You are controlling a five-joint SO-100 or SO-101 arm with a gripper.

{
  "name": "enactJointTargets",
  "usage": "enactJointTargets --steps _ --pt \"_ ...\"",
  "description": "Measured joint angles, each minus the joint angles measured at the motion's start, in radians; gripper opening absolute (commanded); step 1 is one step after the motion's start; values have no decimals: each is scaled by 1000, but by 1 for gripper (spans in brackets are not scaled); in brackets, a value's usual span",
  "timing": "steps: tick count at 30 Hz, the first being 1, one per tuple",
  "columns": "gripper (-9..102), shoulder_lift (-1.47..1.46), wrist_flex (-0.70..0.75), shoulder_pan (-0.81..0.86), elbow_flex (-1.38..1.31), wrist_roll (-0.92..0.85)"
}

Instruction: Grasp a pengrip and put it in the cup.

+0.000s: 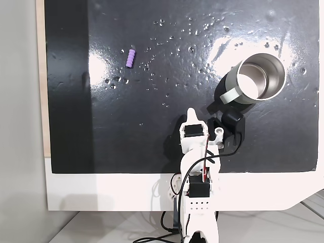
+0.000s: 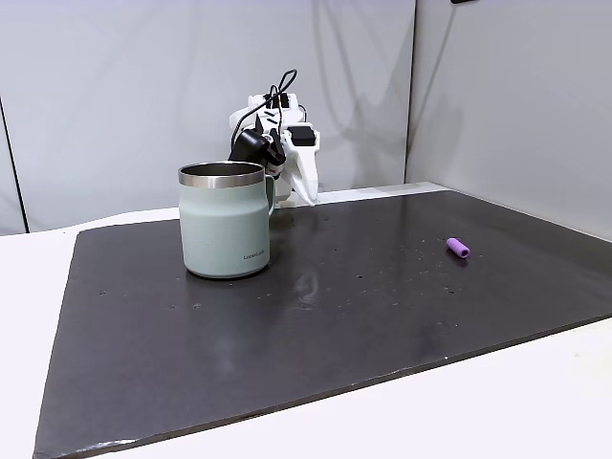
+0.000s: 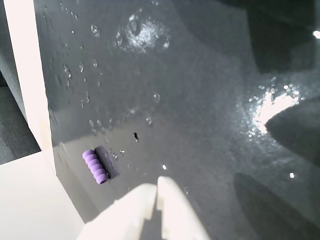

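The pengrip (image 1: 131,58) is a small light-purple ribbed cylinder lying on the black mat, far up and left of the arm in a fixed view. It lies alone at the mat's right side (image 2: 458,248) in the other fixed view, and at lower left (image 3: 95,166) in the wrist view. The cup (image 1: 231,82) is a grey steel mug with a shiny rim and stands upright at the right, its handle toward the arm. My gripper (image 1: 191,113) sits low over the mat, left of the cup and well apart from the pengrip. Its white fingertips (image 3: 167,192) meet, shut on nothing.
A black mat (image 1: 152,142) covers most of the white table (image 1: 101,192). The arm's base and cables (image 1: 200,202) stand at the mat's near edge. From the side, the arm (image 2: 287,124) stands behind the cup (image 2: 227,229), with grey walls close behind it.
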Motion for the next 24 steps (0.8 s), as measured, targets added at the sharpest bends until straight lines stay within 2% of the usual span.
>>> enactJointTargets --steps 17,24 --pt "0 0 0 0 -9 0" --pt "0 -127 83 -28 -258 -18"
